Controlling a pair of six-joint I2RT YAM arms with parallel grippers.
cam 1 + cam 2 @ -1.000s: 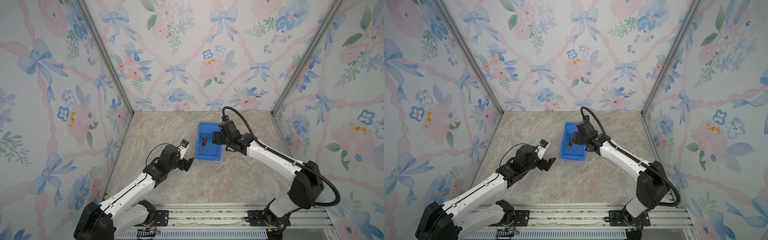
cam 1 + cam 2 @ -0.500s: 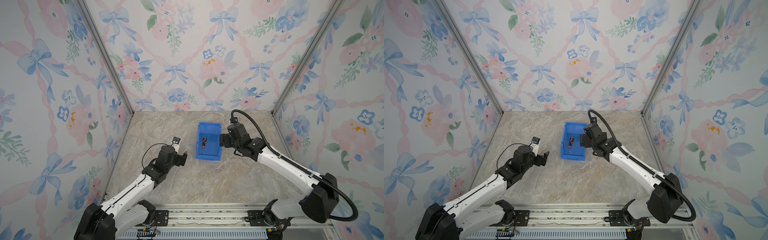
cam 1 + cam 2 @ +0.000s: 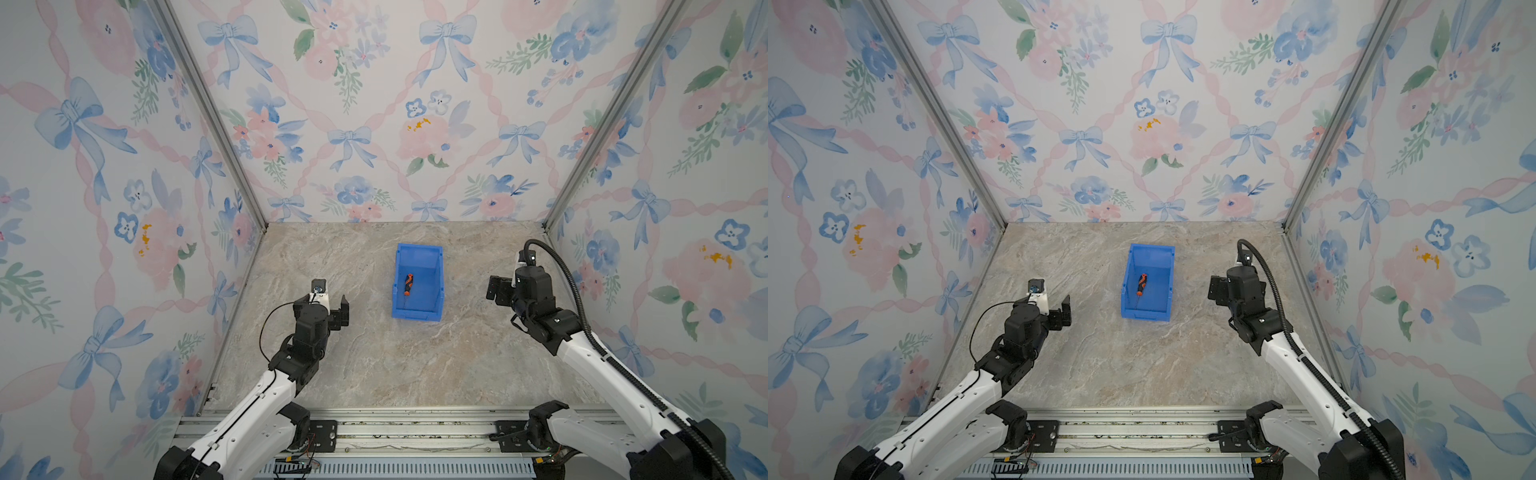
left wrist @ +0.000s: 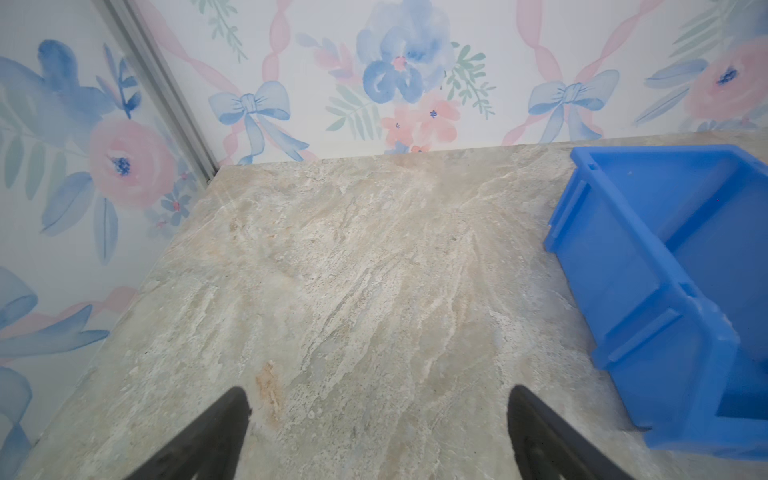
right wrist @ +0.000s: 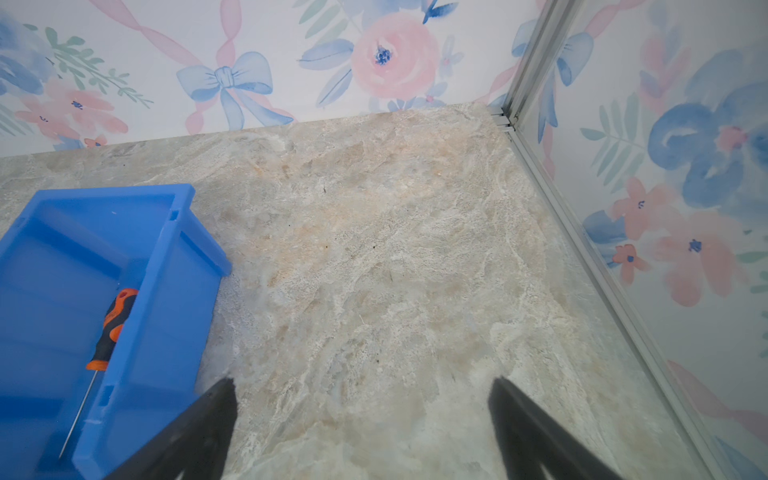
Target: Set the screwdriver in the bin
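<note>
The screwdriver (image 3: 408, 284) (image 3: 1141, 283), orange-and-black handle with a thin grey shaft, lies flat on the floor of the blue bin (image 3: 417, 314) (image 3: 1145, 313) in both top views. The right wrist view shows the screwdriver (image 5: 112, 328) beside the bin's near wall (image 5: 166, 316). My right gripper (image 3: 500, 291) (image 3: 1219, 291) (image 5: 361, 384) hovers to the right of the bin, open, with nothing between its fingers. On the bin's left side my left gripper (image 3: 332, 309) (image 3: 1059, 309) (image 4: 376, 395) is open and empty too. The bin's outer wall (image 4: 623, 291) shows in the left wrist view.
Flowered walls close the marble tabletop (image 3: 374, 365) on the left, back and right, with aluminium posts (image 3: 582, 137) at the back corners. A metal rail (image 3: 395, 432) carrying both arm bases runs along the front edge.
My right gripper has drawn back from over the bin to the right. The left gripper has pulled away to the left. The screwdriver stays in the bin.
</note>
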